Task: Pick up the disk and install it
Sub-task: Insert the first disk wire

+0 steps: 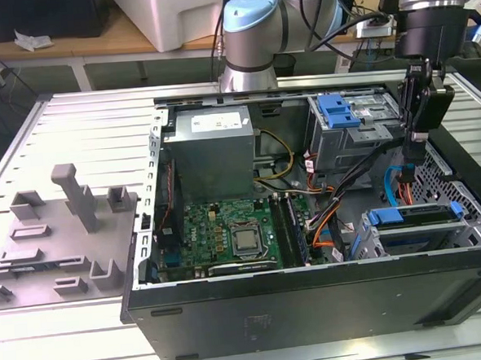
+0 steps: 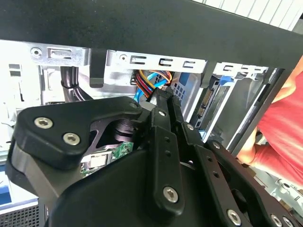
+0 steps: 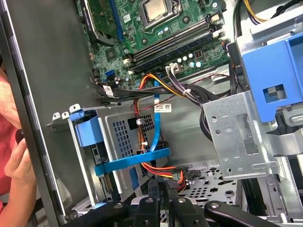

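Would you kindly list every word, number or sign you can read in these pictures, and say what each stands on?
"DELL" stands on the green motherboard. No other text here can be read.
White label on the grey metal power supply box: print too small.
White tag on the blue cable: print too small.
White sticker on the green motherboard: print too small.

Open desktop computer case [image 1: 313, 306] on a slatted metal table [image 1: 82, 124], green motherboard [image 1: 227, 234] and grey power supply [image 1: 214, 149] exposed. The arm's black tool [image 1: 416, 157] hangs over the case toward the exterior view's right, near a metal drive bay [image 1: 353, 144] topped by a blue latch [image 1: 338, 109]. Grey moulded fixtures [image 1: 64, 231] lie at the exterior view's left
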